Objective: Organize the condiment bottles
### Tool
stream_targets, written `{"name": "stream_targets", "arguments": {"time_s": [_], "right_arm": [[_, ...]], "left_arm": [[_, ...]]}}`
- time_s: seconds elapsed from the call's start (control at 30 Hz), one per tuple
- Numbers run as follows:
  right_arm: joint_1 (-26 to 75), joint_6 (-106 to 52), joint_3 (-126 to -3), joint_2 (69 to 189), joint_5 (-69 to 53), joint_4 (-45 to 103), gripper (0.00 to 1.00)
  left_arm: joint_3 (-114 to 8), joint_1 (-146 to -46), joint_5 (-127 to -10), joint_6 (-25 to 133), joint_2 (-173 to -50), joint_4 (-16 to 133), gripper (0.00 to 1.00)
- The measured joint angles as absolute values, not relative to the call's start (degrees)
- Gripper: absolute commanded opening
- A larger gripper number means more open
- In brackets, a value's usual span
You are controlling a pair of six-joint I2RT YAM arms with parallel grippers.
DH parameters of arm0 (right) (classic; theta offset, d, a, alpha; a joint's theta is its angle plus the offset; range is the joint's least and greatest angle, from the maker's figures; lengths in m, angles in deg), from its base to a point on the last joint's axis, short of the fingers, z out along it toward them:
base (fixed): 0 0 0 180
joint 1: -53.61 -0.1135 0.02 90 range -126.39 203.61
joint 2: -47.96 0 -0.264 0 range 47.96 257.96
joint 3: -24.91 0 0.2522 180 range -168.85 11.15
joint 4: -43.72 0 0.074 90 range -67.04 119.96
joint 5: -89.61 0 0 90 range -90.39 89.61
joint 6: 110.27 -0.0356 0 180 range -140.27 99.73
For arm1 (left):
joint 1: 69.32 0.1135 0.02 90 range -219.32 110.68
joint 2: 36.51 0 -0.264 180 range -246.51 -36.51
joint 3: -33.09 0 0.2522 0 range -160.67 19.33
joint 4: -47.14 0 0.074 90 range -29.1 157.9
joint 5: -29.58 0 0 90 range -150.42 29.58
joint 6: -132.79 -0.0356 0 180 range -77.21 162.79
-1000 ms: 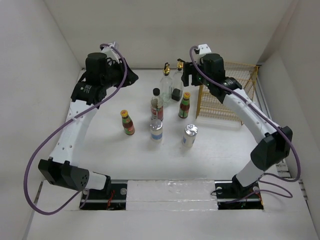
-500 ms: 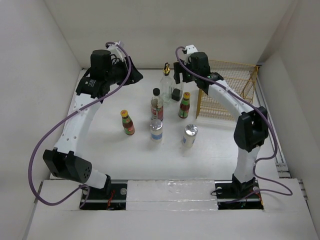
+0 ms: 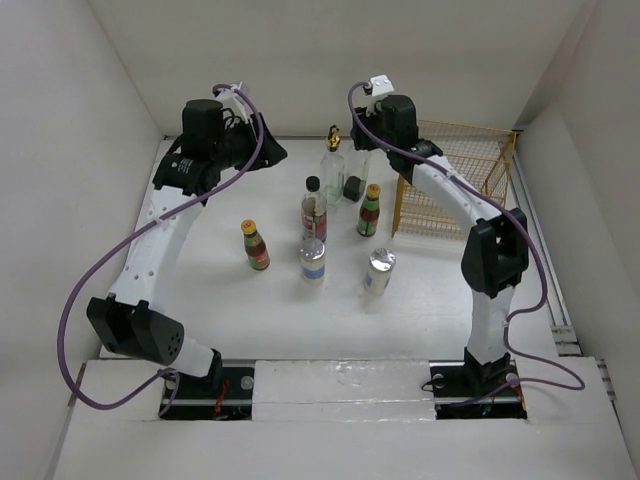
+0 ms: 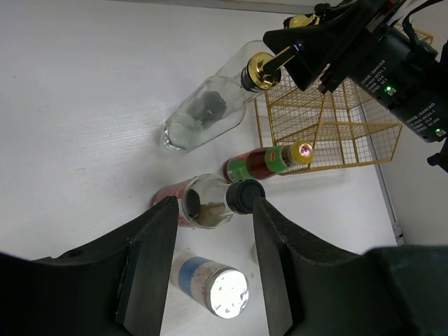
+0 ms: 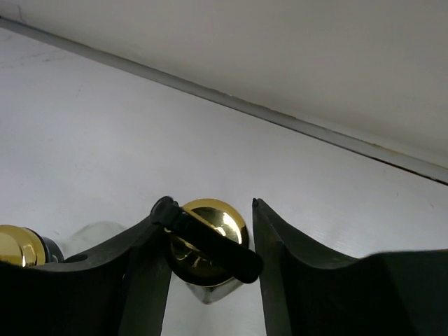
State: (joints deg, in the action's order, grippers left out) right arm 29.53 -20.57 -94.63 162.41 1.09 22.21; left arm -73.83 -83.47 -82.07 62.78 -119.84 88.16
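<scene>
Obs. 1: the left hand (image 4: 213, 204) hangs above the rear left of the white table (image 3: 230, 320). Its fingers are apart with nothing between them, and it is well clear of every bottle.

Obs. 2: the right hand (image 5: 210, 206) is at rear centre. Its fingers stand on either side of the gold spout of the right clear glass bottle (image 5: 215, 218). Both fingers sit very close to the spout. Cannot tell from either wrist view or from above whether they press on it.

Obs. 3: the left clear glass bottle (image 3: 331, 160), also gold-spouted, stands upright just beside the right one, with neither hand on it.

Obs. 4: the black-capped red-labelled bottle (image 3: 314, 212) stands upright just in front of the left clear glass bottle.

Obs. 5: the right yellow-capped sauce bottle (image 3: 370, 210) stands upright in front of the right clear glass bottle. It is near the left wall of the yellow wire basket (image 3: 440, 205), which sits at rear right.

Obs. 6: the left yellow-capped sauce bottle (image 3: 255, 246) stands upright, apart from the group on its left side.

Obs. 7: the short blue-banded silver-capped bottle (image 3: 313, 262) stands upright just in front of the black-capped red-labelled bottle.

Obs. 8: the short pale silver-capped bottle (image 3: 379, 271) stands upright in front of the right yellow-capped sauce bottle, near it but not touching.
</scene>
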Motion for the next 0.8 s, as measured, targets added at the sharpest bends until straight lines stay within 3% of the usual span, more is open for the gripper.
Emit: {"name": "stream_targets", "arguments": {"time_s": [0.03, 0.13, 0.27, 0.33, 0.8], "right_arm": [[29.51, -20.48, -94.67, 162.7, 1.31, 22.45, 0.4], [28.81, -20.53, -94.67, 163.15, 2.29, 23.2, 0.34], [27.9, -19.83, -94.8, 163.15, 5.42, 23.17, 0.1], [27.41, -19.5, -95.17, 163.15, 6.66, 22.74, 0.05], [28.79, -20.13, -113.49, 157.93, 11.01, 17.08, 0.04]], "left_arm": [[-73.83, -83.47, -82.12, 62.78, -119.95, 88.16, 0.42], [-73.83, -83.47, -82.29, 62.78, -120.26, 88.16, 0.42], [-73.83, -83.47, -82.44, 62.78, -120.35, 88.14, 0.41], [-73.83, -83.47, -82.49, 62.76, -120.35, 87.97, 0.41], [-73.83, -83.47, -83.19, 62.76, -121.83, 87.23, 0.39]]}}
